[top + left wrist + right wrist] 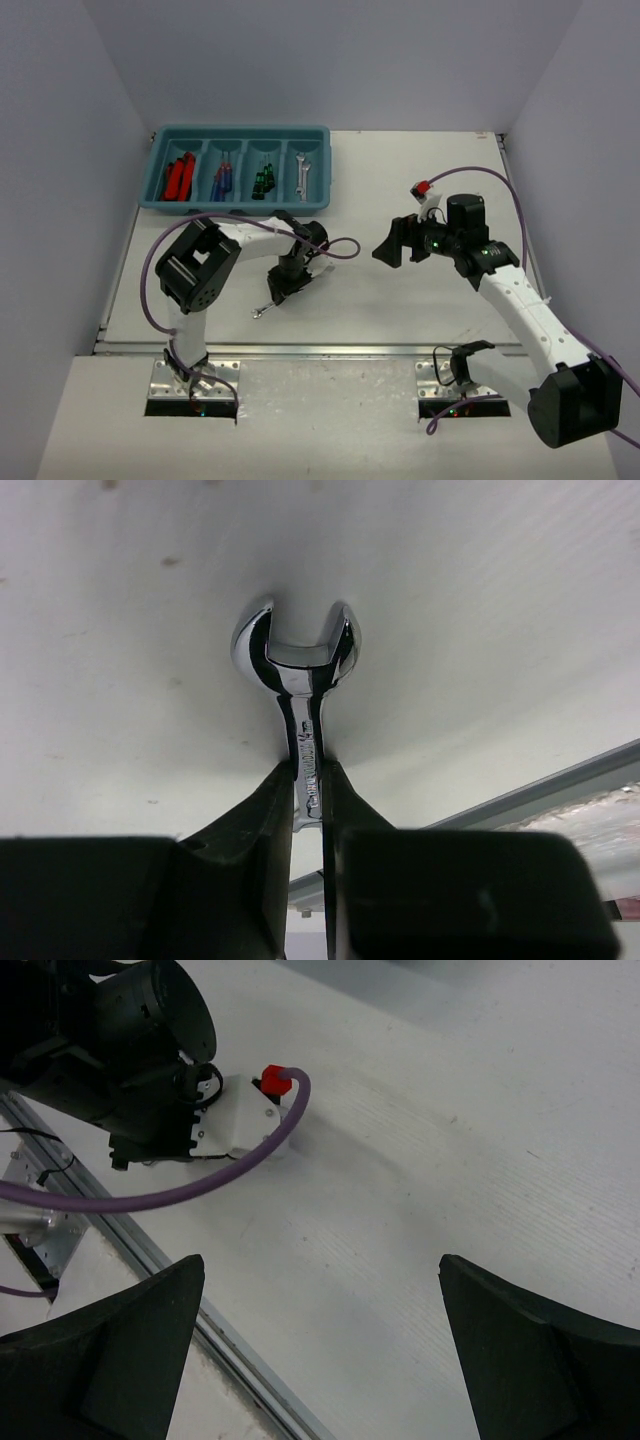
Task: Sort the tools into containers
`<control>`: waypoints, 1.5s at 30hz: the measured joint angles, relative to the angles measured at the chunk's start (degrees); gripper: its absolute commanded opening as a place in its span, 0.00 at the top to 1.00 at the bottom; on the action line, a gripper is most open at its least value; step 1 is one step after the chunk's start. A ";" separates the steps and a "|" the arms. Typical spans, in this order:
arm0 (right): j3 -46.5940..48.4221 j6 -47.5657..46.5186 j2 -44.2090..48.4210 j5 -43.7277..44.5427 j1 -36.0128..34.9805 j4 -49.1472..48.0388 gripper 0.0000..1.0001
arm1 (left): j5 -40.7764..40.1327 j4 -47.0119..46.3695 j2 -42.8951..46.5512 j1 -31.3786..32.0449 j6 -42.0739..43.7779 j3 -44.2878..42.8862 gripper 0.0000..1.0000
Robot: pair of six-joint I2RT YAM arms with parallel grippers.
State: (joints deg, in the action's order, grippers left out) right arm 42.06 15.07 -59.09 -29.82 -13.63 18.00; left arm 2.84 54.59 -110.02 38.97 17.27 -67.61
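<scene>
Left tool (307, 790) pinching silver wrench (303, 715) by shank, open-end head at white bench (470, 620), right tool (320, 1350) spread wide, teal tray (240, 133) well apart.

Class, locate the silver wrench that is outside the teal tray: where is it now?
Top view, left side: the wrench is pinched by its shaft in the left gripper, low over the table, just in front of the tray.
</scene>
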 measured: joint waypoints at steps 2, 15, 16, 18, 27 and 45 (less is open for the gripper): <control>0.00 0.12 0.00 0.00 0.00 0.00 0.01 | 0.15 0.06 -0.23 1.28 -0.90 -0.39 1.00; 0.20 1.45 -0.66 -0.04 0.00 0.02 0.01 | 0.72 -5.95 1.95 2.27 -5.85 -1.04 1.00; 0.20 1.60 -0.66 -0.02 0.00 0.02 0.01 | 0.36 -7.32 2.85 2.27 -6.07 -0.71 1.00; 0.22 1.75 -0.66 -0.02 0.00 0.00 0.01 | -0.06 -10.03 6.00 2.27 -6.59 0.30 1.00; 0.39 2.32 -0.68 -0.02 0.00 0.02 0.01 | -1.16 -14.12 15.52 2.27 -7.32 1.00 1.00; 0.39 4.73 0.94 2.71 0.00 -0.17 0.01 | -16.49 -20.74 16.47 -6.77 -20.14 -21.09 1.00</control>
State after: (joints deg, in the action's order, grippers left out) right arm 42.46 19.80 -58.15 -27.12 -13.63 17.83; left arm -13.64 33.85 -93.55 32.20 -2.87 -88.70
